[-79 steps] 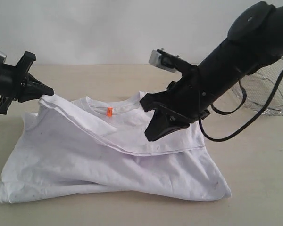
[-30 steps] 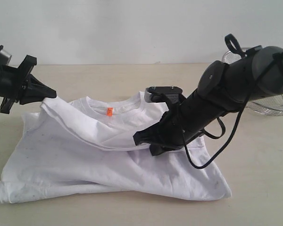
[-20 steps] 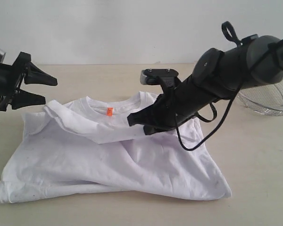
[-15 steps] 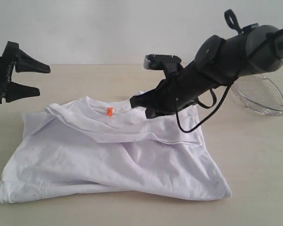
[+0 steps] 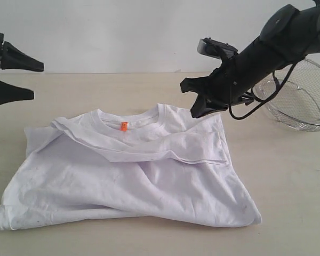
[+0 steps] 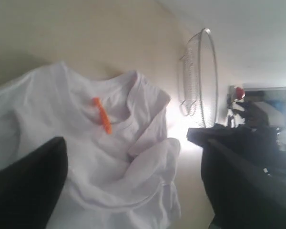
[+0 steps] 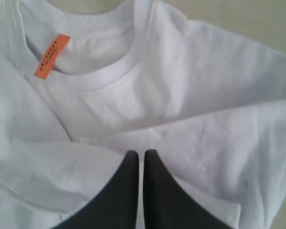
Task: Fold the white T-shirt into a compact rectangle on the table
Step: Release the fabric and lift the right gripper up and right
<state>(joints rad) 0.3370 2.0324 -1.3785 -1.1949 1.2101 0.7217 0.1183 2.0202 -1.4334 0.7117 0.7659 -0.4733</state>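
On the counter (image 5: pixel 288 181) centre I see the white T-shirt (image 5: pixel 128 178) lying partly folded, collar far | left end effector (image 5: pixel 37 81) spread wide, empty, far left | right end effector (image 7: pixel 139 160) pinched together, empty, above shirt's far right corner

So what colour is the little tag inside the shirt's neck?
The tag is orange; the right wrist view shows it best.

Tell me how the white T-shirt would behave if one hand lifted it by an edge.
Probably floppy: the T-shirt lies in soft wrinkles and draped folds, so a lifted edge would likely sag and trail. Likely light, since it is thin cloth lying flat on the table. Pushed, it would probably bunch up rather than slide whole.
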